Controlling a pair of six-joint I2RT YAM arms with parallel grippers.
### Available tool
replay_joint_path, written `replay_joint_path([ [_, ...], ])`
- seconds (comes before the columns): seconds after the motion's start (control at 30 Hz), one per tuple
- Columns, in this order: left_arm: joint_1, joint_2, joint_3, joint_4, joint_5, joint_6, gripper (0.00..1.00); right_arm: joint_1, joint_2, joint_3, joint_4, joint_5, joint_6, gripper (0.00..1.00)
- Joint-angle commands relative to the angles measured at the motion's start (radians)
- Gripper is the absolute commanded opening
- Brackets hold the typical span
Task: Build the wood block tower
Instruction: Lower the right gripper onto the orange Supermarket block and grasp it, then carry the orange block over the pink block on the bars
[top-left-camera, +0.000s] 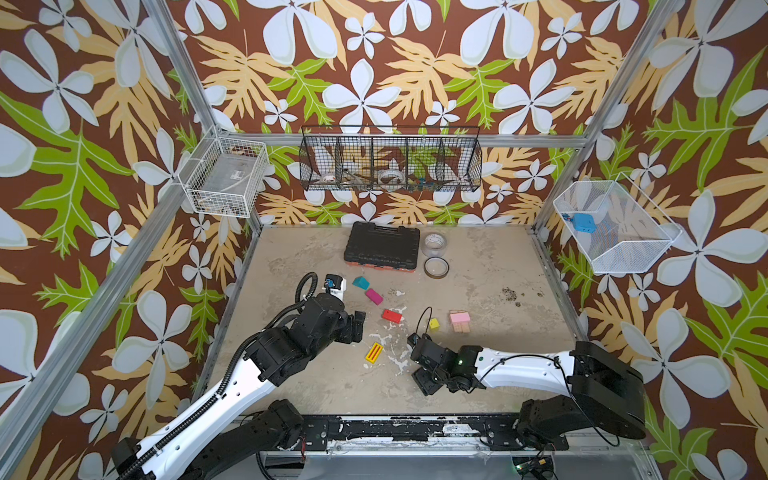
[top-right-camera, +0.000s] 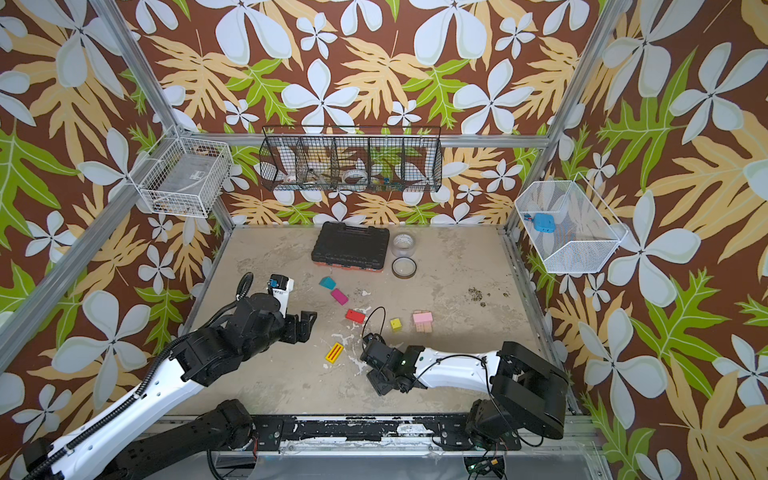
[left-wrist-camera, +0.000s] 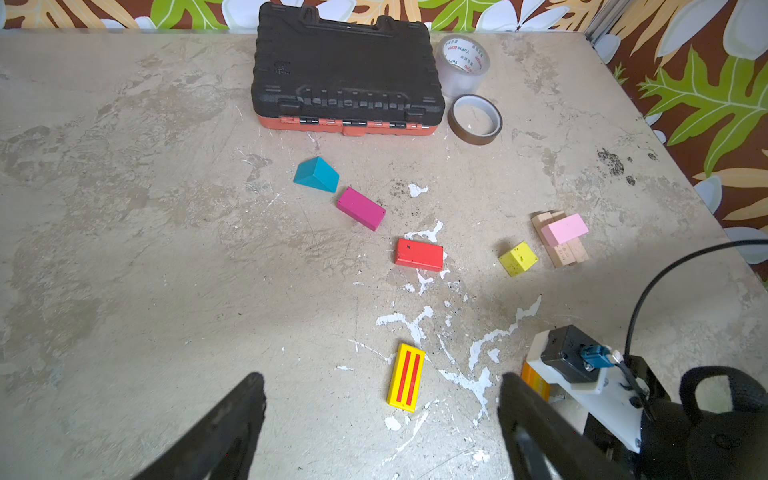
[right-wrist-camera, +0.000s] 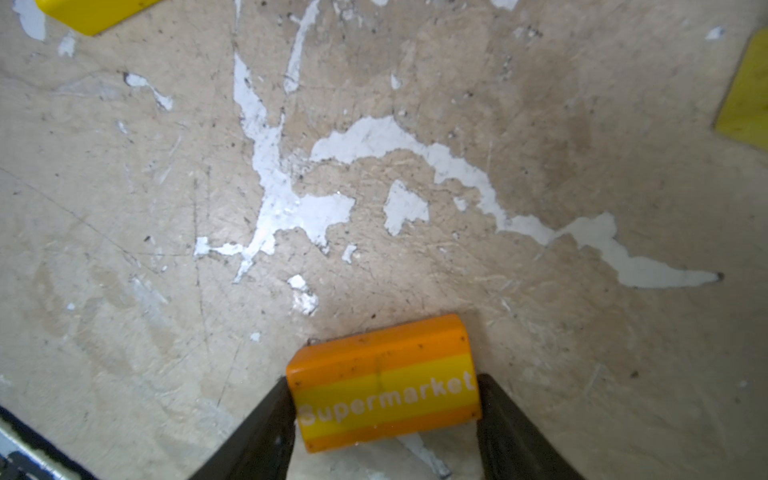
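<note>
Orange block (right-wrist-camera: 384, 374) lies gripped end-to-end by right tool (right-wrist-camera: 384, 380); left tool (left-wrist-camera: 380, 376) gapes empty; stack (top-left-camera: 460, 320), just beyond cube (top-left-camera: 434, 323) from that block, sits nearer right arm.

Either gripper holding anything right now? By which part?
The right gripper pinches the orange Supermarket block by its two short ends, one finger against each. The left gripper is open and holds nothing.

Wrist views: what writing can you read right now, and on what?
"Supermarket": white letters on the orange-and-yellow striped wood block, between the fingers of the right pincer.
Red print inside the clear tape roll: too blurred to read.
Marks on the plain wood bars: too small to read.
</note>
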Motion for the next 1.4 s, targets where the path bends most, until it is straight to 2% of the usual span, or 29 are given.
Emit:
replay_joint_path([
  [0.0, 0.001, 0.002, -0.001, 0.019, -0.006, -0.003, 0.89, 0.0, 0.001, -0.008, -0.076, -0.016, 0.023, 0.62],
  [0.2, 0.0, 0.001, -0.001, 0.019, -0.007, -0.003, 0.89, 0.001, -0.079, -0.008, -0.077, 0.027, 0.048, 0.49],
  [0.47, 0.0, -0.002, -0.001, 0.019, -0.005, -0.003, 0.89, -0.017, -0.24, 0.048, -0.12, 0.125, 0.052, 0.4],
  [0.57, 0.0, -0.002, -0.001, 0.019, -0.006, -0.003, 0.89, -0.075, -0.294, 0.054, -0.124, 0.133, 0.049, 0.39],
  [0.73, 0.0, -0.001, -0.001, 0.019, -0.003, -0.003, 0.89, -0.229, -0.349, 0.037, -0.113, 0.168, 0.041, 0.38],
  [0.9, 0.0, -0.002, -0.002, 0.021, -0.002, -0.001, 0.89, -0.447, -0.319, 0.017, -0.052, 0.05, 0.004, 0.37],
  [1.0, 0.0, -0.002, -0.003, 0.02, -0.002, -0.001, 0.89, -0.522, -0.275, 0.017, -0.03, 0.03, -0.013, 0.36],
  [1.1, 0.001, 0.0, -0.002, 0.021, 0.003, -0.001, 0.89, -0.569, -0.226, 0.029, -0.026, -0.001, -0.025, 0.34],
  [1.37, 0.0, -0.001, -0.002, 0.022, 0.007, 0.0, 0.89, -0.592, -0.153, 0.049, -0.011, 0.003, -0.059, 0.35],
])
